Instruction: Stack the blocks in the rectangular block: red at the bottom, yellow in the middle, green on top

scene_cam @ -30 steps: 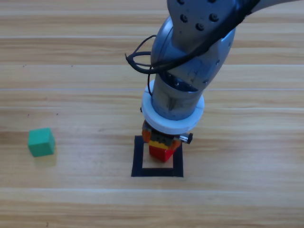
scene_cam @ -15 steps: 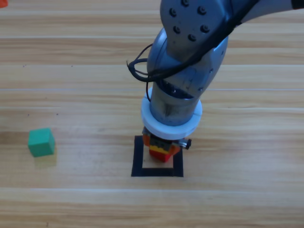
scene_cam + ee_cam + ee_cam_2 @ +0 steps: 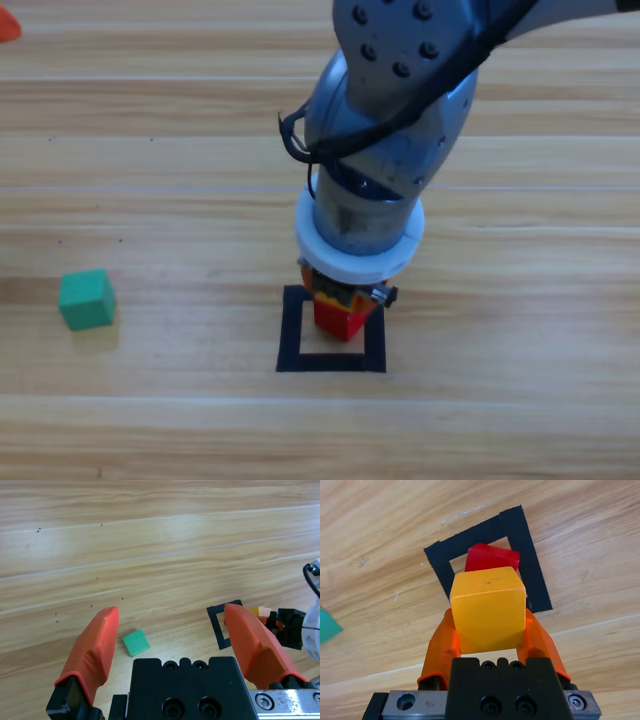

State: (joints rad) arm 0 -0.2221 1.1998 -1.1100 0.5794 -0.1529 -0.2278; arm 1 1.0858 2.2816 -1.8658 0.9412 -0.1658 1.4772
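Since a second ago the right arm has shifted slightly left and down in the high view, and an orange tip of the left gripper has come into the top-left corner.

Right gripper has its jaws closed on the sides of the yellow cube, which it holds just above the red cube. From overhead the gripper sits over the back edge of the black tape square, with the red cube visible beneath it, inside the outline toward its rear. In the right wrist view the red cube lies within the tape square, turned a little askew to its sides.

Left gripper waits off to the side with its jaws spread wide and nothing between them. Well to the left on the wooden counter rests the green cube, apart from the square.
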